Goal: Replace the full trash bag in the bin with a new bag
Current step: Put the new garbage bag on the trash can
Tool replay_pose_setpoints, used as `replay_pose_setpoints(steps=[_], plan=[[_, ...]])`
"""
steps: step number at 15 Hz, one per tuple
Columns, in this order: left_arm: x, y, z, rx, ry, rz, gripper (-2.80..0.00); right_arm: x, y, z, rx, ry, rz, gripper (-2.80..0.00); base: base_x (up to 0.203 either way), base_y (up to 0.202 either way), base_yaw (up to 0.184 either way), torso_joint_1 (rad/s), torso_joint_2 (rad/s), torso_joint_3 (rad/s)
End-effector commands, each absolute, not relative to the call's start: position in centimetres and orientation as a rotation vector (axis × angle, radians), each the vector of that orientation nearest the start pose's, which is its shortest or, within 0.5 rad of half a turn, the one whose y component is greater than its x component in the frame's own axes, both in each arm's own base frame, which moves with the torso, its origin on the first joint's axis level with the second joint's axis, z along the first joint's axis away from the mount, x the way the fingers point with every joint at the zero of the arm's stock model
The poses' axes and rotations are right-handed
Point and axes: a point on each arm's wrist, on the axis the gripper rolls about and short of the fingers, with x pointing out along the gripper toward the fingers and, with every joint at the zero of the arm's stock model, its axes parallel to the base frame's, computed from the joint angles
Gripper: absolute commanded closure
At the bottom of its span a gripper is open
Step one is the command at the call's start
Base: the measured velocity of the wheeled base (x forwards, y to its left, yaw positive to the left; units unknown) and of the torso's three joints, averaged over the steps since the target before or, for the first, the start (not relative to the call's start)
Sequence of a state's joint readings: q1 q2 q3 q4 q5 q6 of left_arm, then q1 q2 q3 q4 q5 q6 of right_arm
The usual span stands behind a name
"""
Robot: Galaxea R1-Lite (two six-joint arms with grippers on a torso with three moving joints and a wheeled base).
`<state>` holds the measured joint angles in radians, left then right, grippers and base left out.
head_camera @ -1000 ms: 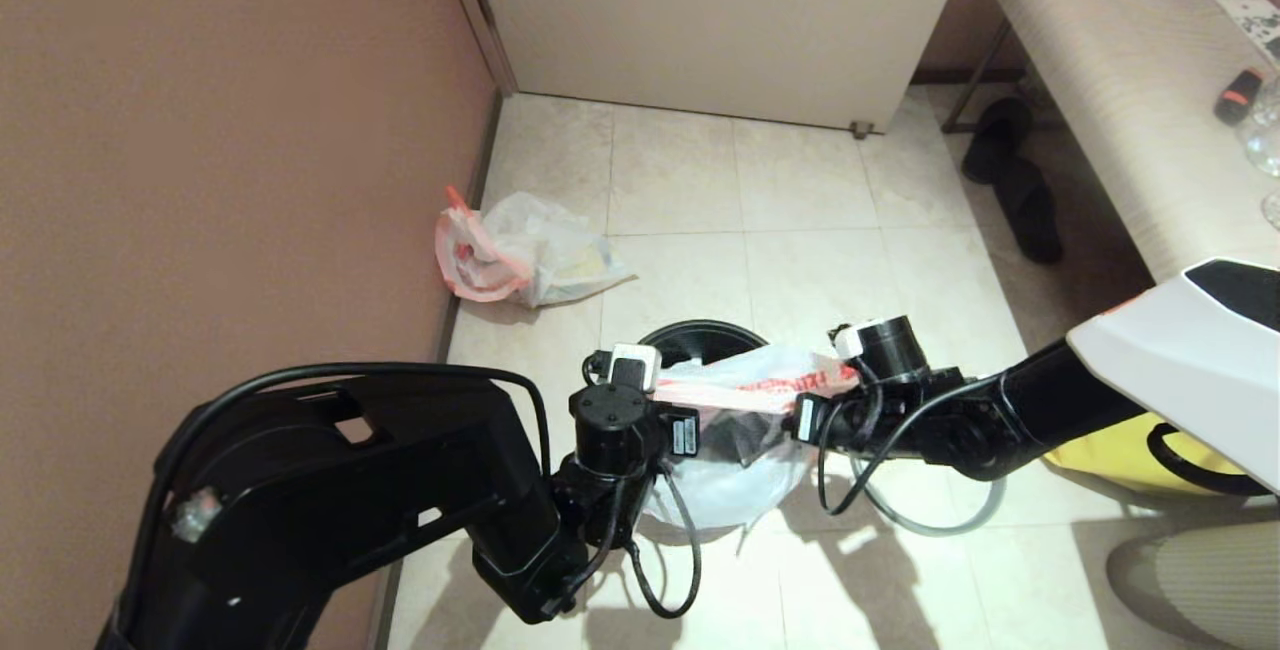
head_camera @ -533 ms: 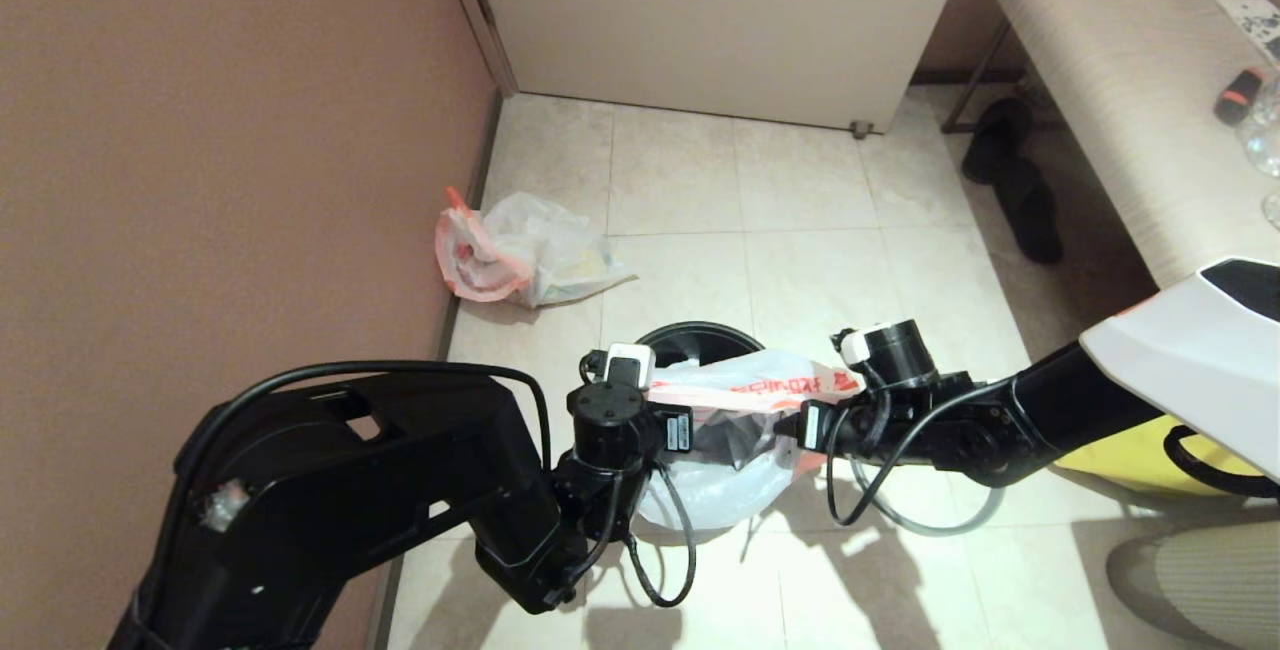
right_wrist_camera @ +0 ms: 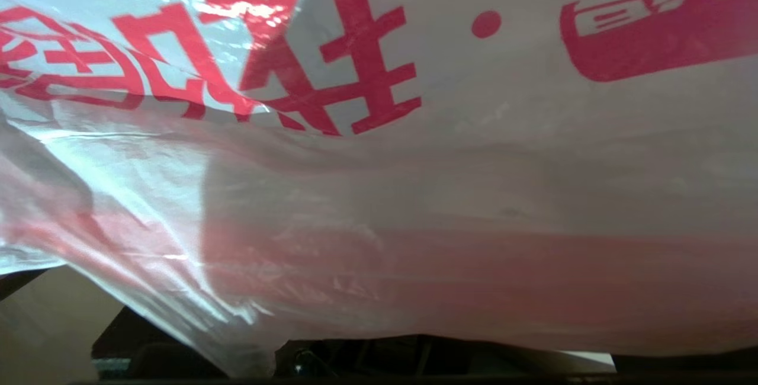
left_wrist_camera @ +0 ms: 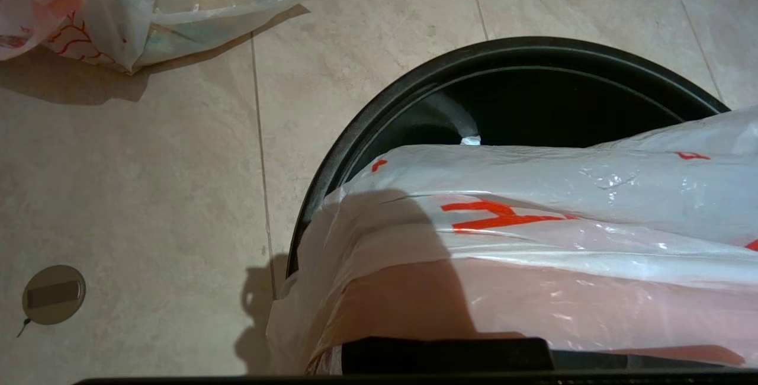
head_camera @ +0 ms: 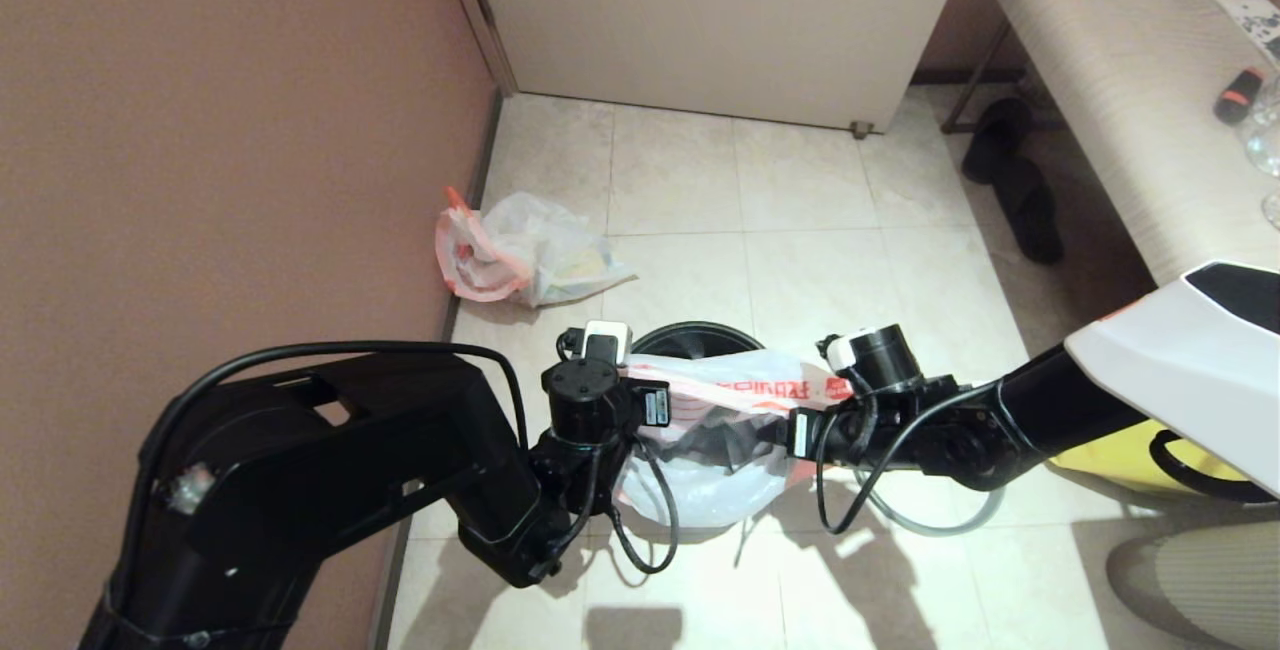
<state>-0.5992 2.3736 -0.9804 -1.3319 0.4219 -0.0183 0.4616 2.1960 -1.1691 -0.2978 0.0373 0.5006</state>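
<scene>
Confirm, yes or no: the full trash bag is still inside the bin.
No: the full trash bag lies on the floor by the wall, apart from the bin.

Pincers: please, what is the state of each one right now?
Left pincer: closed on the new bag, at the bin's left side.
Right pincer: at the bag's right edge; open or closed cannot be told.

Thin crinkly translucent plastic new bag (head_camera: 735, 400) (shiny w/ red print), glossy black plastic bin (left_wrist_camera: 450, 86), smooth tile floor (head_camera: 800, 230)
</scene>
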Motion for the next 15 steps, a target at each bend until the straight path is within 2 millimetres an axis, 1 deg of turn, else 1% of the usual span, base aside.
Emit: replay_pose_setpoints(steps=[1,7,11,15], plan=[[35.5,-22.8,5.0,0.000,0.035,-0.167,0.00,36.8,18.6,5.5,0.306,0.828,0.271,-2.80,0.000,0.000,0.000,0.000,0.00,0.000],[36.3,-21.6,5.0,0.021,0.036,-0.130,0.00,36.7,18.9,5.4,0.301,0.830,0.274,-2.80,0.000,0.000,0.000,0.000,0.00,0.000],[37.3,-20.8,5.1,0.032,0.020,-0.099,0.00,37.1,19.0,4.4,0.289,0.837,0.248,-2.80,0.000,0.000,0.000,0.000,0.00,0.000],[38.8,-20.2,2.6,0.069,0.047,-0.057,0.00,37.2,19.1,4.3,0.290,0.834,0.247,-2.80,0.000,0.000,0.000,0.000,0.00,0.000]])
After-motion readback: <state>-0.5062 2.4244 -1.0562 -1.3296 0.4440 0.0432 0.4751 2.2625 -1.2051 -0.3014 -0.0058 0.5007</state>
